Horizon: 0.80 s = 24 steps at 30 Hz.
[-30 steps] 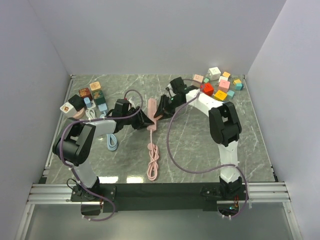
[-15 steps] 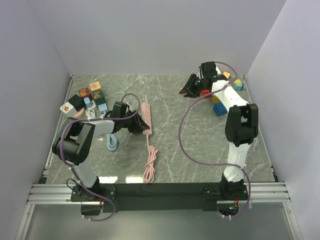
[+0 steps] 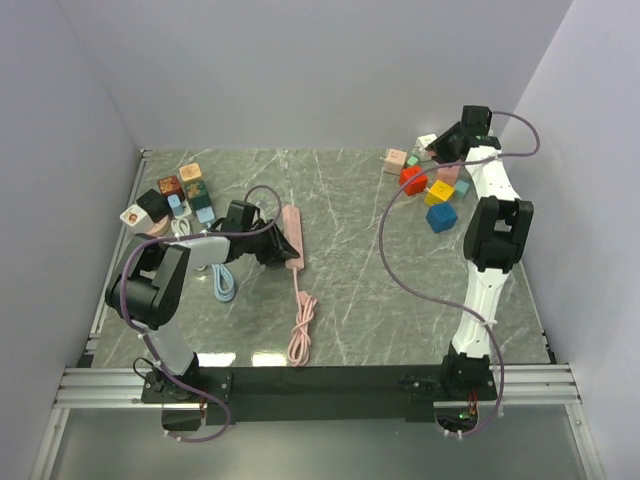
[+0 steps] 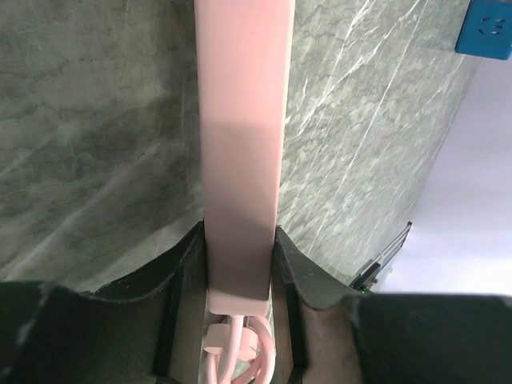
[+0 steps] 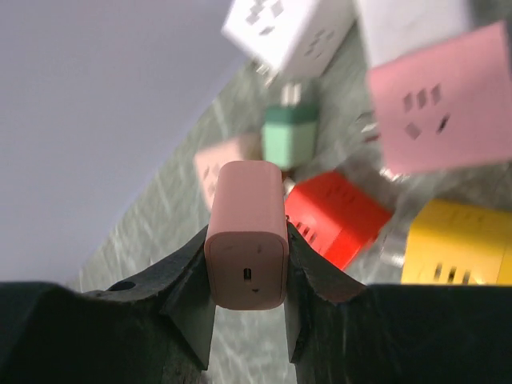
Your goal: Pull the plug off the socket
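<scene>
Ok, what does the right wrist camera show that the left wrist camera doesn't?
Only the right wrist view shows the rounded pink plug pinched in the right gripper, with a red cube adapter and yellow cube adapter beyond. Only the left wrist view shows the long pink power strip clamped by the left gripper, plus a blue cube. Both show the green marble tabletop.

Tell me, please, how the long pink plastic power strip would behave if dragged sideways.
The long pink plastic power strip looks rigid, so it should slide as one piece on the smooth marble table. Its limp coiled pink cord would likely trail and uncoil. Held at one end by the left claw, it may pivot.
</scene>
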### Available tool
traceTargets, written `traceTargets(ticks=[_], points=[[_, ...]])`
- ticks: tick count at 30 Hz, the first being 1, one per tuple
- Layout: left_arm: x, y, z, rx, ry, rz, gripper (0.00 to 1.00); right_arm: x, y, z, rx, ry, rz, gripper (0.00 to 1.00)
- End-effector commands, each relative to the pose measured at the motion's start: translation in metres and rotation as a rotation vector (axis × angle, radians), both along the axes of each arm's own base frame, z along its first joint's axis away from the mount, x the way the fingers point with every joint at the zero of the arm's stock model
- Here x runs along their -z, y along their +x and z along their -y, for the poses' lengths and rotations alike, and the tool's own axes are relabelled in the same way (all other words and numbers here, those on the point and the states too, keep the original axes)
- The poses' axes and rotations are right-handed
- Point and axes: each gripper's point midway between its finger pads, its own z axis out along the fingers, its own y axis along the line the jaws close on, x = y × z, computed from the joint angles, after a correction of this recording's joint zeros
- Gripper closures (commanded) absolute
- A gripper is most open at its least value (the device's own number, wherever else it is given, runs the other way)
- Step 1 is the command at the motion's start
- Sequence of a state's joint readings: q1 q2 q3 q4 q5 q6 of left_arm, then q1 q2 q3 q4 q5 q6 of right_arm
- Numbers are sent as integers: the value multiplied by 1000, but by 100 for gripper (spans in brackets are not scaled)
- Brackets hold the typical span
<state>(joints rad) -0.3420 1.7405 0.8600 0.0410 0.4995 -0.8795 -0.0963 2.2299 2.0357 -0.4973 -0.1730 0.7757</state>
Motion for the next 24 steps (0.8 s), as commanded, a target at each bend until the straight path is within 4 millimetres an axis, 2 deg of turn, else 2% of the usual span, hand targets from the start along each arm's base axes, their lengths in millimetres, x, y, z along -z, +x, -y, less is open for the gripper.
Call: traceTargets(ticks=[1,3,4,5,7,8,13,14,16,17,21,22,23,24], points=[[10,-2,-3,-4,43,-65,99,20,19,16,97,15,-25,97],[7,1,-2,2,43,-62,99,28,30,24,120,31,-26,93],[8,1,-1,6,44,-66,99,23,36,26,125,36,-8,91],[9,1,-1,7,43,-68,100,34,39,26,120,55,-21,89],[8,4,1,12,41,-68,99,32,46,29,115,76,-7,83],[8,4,1,12,42,-70,99,41,46,27,103,85,-20,80],[7,8,3,18,39,-67,99,40,47,22,61,97,-10,51],[6,8,3,19,38,-66,99,36,46,22,56,93,-3,36],[6,10,4,20,36,-64,99,28,45,22,49,85,8,21],[6,11,4,21,34,-63,99,20,45,23,46,76,23,11],[7,11,4,20,42,-64,99,-10,39,26,42,65,56,7],[7,12,3,20,44,-63,99,-12,34,24,34,66,49,6],[8,13,4,19,45,-61,99,-39,28,19,18,54,93,6],[11,13,4,21,45,-67,99,-49,22,15,7,48,107,5]])
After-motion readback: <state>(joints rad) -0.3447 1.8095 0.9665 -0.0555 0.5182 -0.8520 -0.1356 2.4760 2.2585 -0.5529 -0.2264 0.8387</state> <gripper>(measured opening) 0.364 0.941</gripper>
